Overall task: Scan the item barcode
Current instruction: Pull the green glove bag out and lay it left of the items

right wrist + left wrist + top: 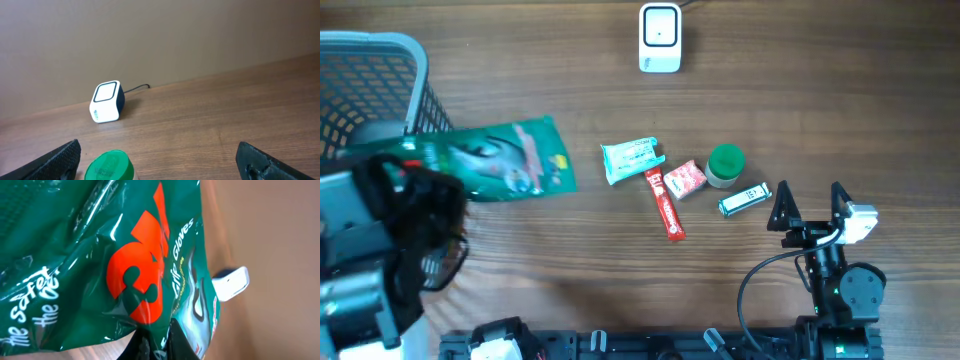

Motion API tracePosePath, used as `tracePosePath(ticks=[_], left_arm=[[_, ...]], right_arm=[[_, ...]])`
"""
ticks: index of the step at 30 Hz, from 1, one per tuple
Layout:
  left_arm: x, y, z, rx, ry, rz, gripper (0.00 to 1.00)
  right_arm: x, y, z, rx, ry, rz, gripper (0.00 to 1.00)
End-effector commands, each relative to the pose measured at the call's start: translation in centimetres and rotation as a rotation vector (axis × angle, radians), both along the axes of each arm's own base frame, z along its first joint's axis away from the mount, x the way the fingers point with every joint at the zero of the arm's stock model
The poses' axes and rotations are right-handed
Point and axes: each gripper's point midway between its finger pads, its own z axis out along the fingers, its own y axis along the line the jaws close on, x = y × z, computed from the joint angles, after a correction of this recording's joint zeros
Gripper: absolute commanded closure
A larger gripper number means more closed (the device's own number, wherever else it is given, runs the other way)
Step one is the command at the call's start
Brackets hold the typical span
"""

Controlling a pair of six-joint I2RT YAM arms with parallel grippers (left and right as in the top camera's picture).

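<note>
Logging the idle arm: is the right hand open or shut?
Open. The right hand shows its fingers spread wide, gripping nothing.

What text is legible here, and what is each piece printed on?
"Grip Gloves": on the green bag, left wrist view.
"the safet", cut off by the frame edge: same bag.
Large orange logo on the bag: creased, not readable.
Jar, red stick, scanner: print too small to read.
</note>
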Motion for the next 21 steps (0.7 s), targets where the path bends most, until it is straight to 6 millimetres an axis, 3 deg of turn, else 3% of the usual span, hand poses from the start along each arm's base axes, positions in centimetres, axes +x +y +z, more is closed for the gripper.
tracePosePath(ticks=[1, 4, 6, 11, 14, 18, 19, 20, 21], left_arm=[[-0.4, -2.3, -5.4, 0.031, 0.145, -0.08, 0.96], [-1.0, -3.6, -10.5, 0.039, 0.25, -0.069, 0.96], [-0.4, -4.7, -12.7, 0.046, 0.248, -0.12, 0.96], [1.5, -8.0, -17.0, 0.059, 0.205, -0.243, 0.96], [1.6, -8.8, -20.5, 0.083, 0.267, -0.23, 0.96], [1.2, -9.7, -22.9, 0.112, 0.352, -0.235, 0.96], [1.3, -10.0, -22.8, 0.114, 0.347, -0.246, 0.9], [1.7, -10.6, -22.5, 0.12, 0.322, -0.277, 0.61], [2.3, -11.2, -21.7, 0.13, 0.28, -0.313, 0.07]], right_arm=[[0.0, 0.0, 0.2, -0.009, -0.009, -0.004, 0.0], [0.0, 0.0, 0.2, -0.009, -0.009, -0.004, 0.0], [0.0, 0.0, 0.2, -0.009, -0.009, -0.004, 0.0], [0.0, 0.0, 0.2, -0.009, -0.009, -0.004, 0.0], [0.0, 0.0, 0.2, -0.01, -0.009, -0.004, 0.0], [0.0, 0.0, 0.2, -0.009, -0.009, -0.004, 0.0], [0.0, 0.0, 0.2, -0.009, -0.009, -0.004, 0.0], [0.0, 0.0, 0.2, -0.009, -0.009, -0.004, 0.0], [0.0, 0.0, 0.2, -0.009, -0.009, -0.004, 0.0]])
